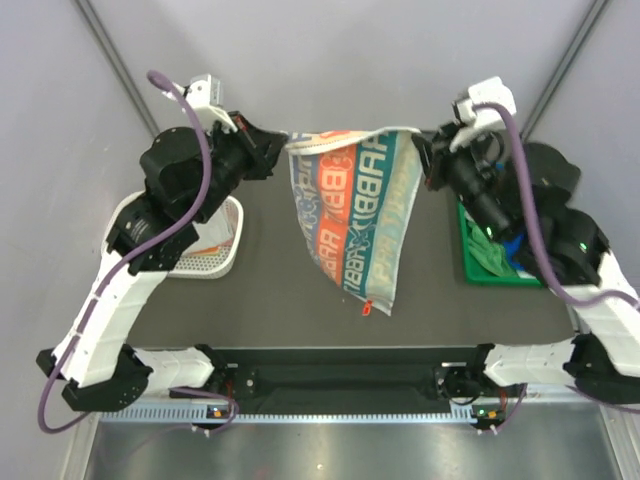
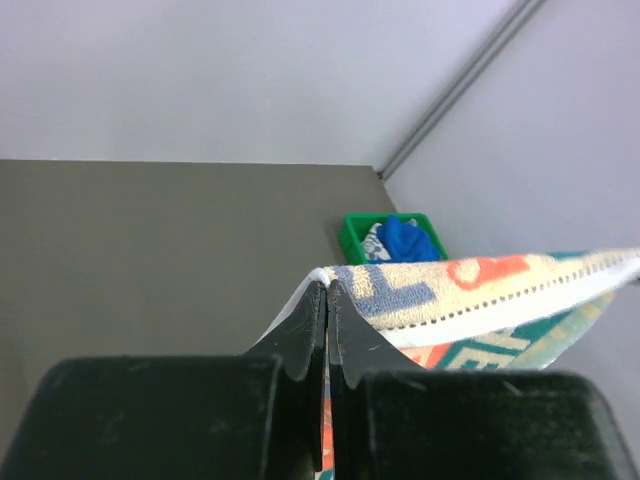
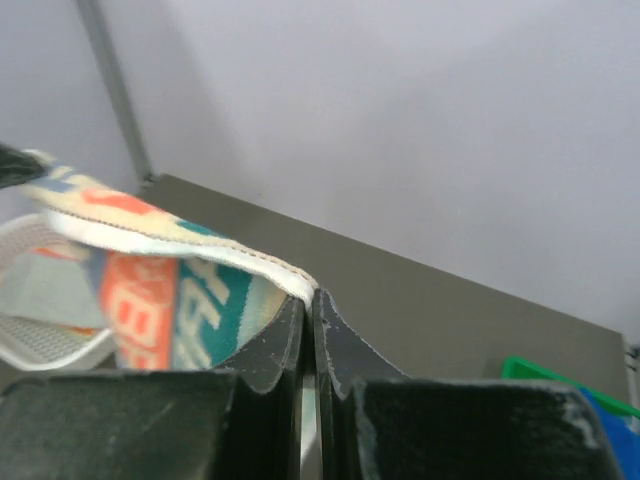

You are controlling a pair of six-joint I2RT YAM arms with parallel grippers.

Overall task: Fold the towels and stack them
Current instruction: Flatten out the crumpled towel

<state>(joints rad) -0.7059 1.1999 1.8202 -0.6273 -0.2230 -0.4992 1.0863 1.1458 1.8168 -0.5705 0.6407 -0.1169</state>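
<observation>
Both my tools are clenched on the lettered towel: my left gripper pinches one top corner and my right gripper the other. The nubby orange-teal cloth with its stitched white hem hangs between them in a tapering drape over the dark matte table. A white mesh basket sits at the left and a green bin holding a blue towel at the right, with plain pale walls around.
</observation>
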